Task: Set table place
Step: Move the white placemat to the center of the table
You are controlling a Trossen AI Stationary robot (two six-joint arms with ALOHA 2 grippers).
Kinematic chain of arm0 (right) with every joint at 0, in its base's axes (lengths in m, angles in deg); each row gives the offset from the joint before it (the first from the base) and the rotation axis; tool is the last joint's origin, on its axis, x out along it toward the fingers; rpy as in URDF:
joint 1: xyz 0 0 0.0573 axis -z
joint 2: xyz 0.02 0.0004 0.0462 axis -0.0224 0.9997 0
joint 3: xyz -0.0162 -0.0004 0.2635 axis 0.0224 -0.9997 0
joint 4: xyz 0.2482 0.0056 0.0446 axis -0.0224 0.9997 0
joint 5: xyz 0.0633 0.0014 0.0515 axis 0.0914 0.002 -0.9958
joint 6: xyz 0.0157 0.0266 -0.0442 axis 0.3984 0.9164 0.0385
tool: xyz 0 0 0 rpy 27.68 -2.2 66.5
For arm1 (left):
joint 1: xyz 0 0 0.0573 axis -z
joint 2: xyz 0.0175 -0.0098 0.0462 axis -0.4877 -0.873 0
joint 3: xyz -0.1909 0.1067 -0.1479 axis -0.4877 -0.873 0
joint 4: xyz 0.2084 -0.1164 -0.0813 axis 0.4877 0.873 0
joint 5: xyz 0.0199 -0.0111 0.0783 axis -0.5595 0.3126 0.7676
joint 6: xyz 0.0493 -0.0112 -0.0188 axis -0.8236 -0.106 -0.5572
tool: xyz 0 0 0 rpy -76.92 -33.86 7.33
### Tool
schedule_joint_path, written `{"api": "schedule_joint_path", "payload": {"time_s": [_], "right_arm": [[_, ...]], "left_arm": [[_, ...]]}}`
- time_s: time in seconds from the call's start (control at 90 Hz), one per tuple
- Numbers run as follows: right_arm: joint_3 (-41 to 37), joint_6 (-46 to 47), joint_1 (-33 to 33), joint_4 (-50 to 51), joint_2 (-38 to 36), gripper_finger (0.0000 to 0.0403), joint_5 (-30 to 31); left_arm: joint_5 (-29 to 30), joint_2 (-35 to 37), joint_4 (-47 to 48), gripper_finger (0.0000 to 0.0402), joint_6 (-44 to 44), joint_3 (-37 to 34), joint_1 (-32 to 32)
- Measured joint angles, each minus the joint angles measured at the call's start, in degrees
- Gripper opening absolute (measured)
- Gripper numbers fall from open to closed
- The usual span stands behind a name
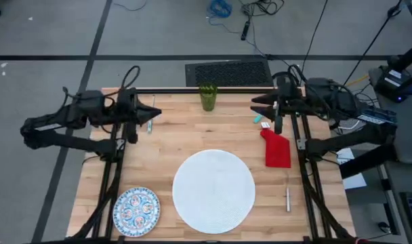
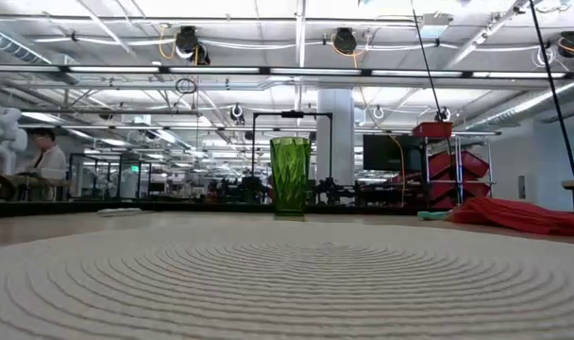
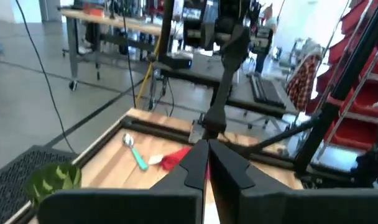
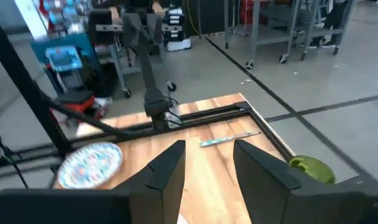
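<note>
A large white round placemat point(image 1: 213, 191) lies at the table's near middle. A smaller blue-and-red patterned plate point(image 1: 136, 211) sits at the near left corner. The green tumbler point(image 1: 207, 97) stands upright at the far edge. At the right lies the red napkin point(image 1: 277, 150), with a teal-handled spoon point(image 3: 135, 152) just beyond it. My left gripper point(image 1: 157, 112) hovers shut over the far left, above a teal-handled utensil point(image 1: 150, 125). Open and holding nothing, my right gripper point(image 1: 255, 106) hovers over the far right.
A small silver piece of cutlery point(image 1: 287, 198) lies near the right edge, beside the white placemat. The table's black frame rail point(image 1: 179, 89) runs along the far edge. Bare wood point(image 1: 192, 132) lies between the tumbler and the white placemat.
</note>
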Motion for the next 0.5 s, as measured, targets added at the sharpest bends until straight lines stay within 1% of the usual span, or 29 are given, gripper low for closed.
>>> {"api": "schedule_joint_path", "payload": {"time_s": [0.189, 0.322, 0.5], "right_arm": [[0.0, 7.58, 0.0, -2.59, 0.04, 0.0125, 0.2], [0.02, 12.94, 0.02, -8.0, 0.26, 0.0125, 0.33], [0.02, 13.49, 0.0, -9.89, 0.28, 0.0125, 0.39]], "left_arm": [[0.0, 0.03, -2.82, 0.0, -0.04, 0.0, 0.01], [-0.1, -0.03, -6.0, 0.0, -0.04, 0.0, 0.02], [-0.13, 0.03, -8.96, 0.0, 0.0, 0.0, 0.02]]}}
